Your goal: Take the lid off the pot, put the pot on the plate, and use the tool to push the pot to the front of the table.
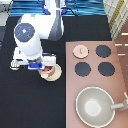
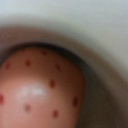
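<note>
Pot: much of it shows in the exterior view, directly under my end effector, which hangs low over the black worktop near the view's middle left. Whether my end effector is wide, narrow or holding the pot, I cannot tell. Reading the exterior view as a clock face with twelve at its top, the pot lies at the plate's ten o'clock edge and overlaps its rim; I cannot tell whether it rests on the plate. The wrist view shows a reddish rounded surface with dark spots, set inside a pale curved wall, very close to the camera.

The lid is off the pot and lies well apart at two o'clock from me, on the stove counter beside three black burners. The tool lies on the worktop at my nine o'clock, close beside my arm. A large grey sink sits at five o'clock, empty, with its faucet toward three.
</note>
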Controlling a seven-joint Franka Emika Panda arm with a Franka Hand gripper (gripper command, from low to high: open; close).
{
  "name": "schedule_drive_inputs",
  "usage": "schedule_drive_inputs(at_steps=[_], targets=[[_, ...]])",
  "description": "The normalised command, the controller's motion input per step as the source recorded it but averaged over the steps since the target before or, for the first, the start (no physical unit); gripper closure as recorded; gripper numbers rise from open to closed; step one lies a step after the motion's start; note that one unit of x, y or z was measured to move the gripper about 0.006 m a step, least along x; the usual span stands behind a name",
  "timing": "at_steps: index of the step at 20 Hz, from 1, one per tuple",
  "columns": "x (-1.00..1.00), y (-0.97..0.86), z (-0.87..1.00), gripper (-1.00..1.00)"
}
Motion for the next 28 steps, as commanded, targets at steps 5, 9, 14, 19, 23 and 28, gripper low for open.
schedule_drive_inputs(at_steps=[5, 9, 14, 19, 23, 28], targets=[[-0.07, 0.24, -0.03, 1.00], [-0.10, 0.18, -0.09, 1.00], [-0.13, -0.15, -0.34, 1.00], [-0.16, -0.34, -0.46, 1.00], [-0.14, -0.11, -0.24, 1.00], [-0.13, 0.06, -0.05, 1.00]])
